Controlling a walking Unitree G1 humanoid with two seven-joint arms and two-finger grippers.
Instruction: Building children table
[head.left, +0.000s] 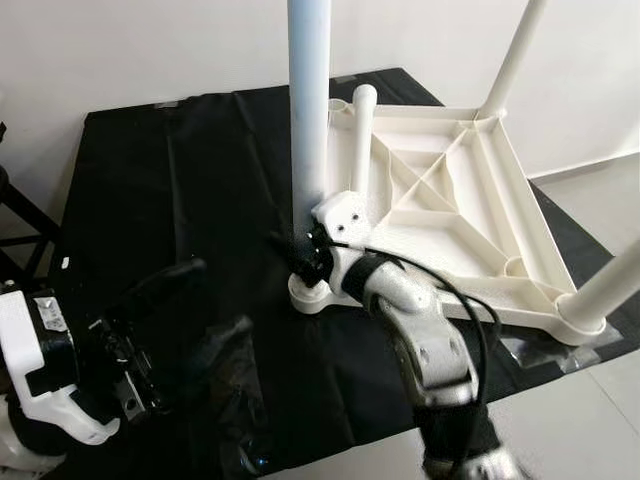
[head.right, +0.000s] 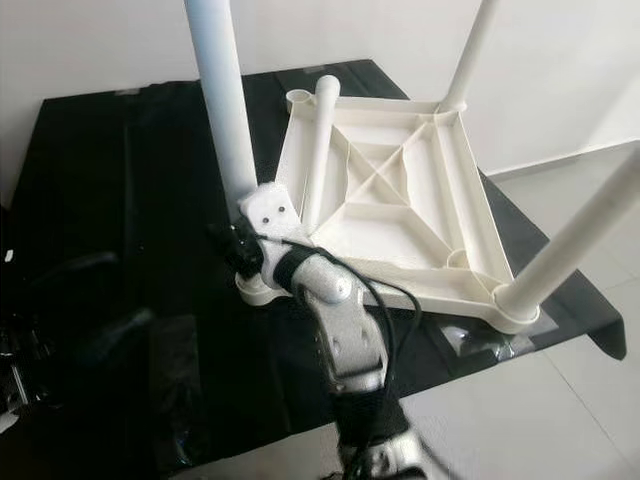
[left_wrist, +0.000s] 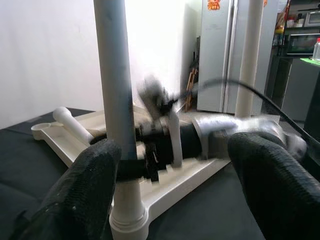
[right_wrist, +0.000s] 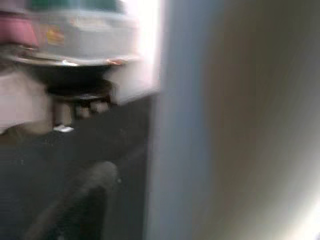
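Note:
The white children's table (head.left: 470, 215) lies upside down on a black cloth. One white leg (head.left: 308, 120) stands upright in the near-left corner socket (head.left: 310, 295). My right gripper (head.left: 305, 255) is shut on this leg just above the socket; in the left wrist view its black fingers (left_wrist: 131, 169) wrap the leg (left_wrist: 116, 100). My left gripper (head.left: 215, 300) stands open at the lower left, a little away from that leg and pointing at it. Two more legs stand upright at the far right (head.left: 512, 60) and near right (head.left: 610, 285) corners. A loose leg (head.left: 360, 140) lies across the underside.
The black cloth (head.left: 180, 190) covers the low platform up to a white wall. Pale floor (head.left: 600, 190) lies to the right. Clear tape (head.left: 545, 352) sits by the near-right corner. A dark stand (head.left: 20, 215) is at the far left.

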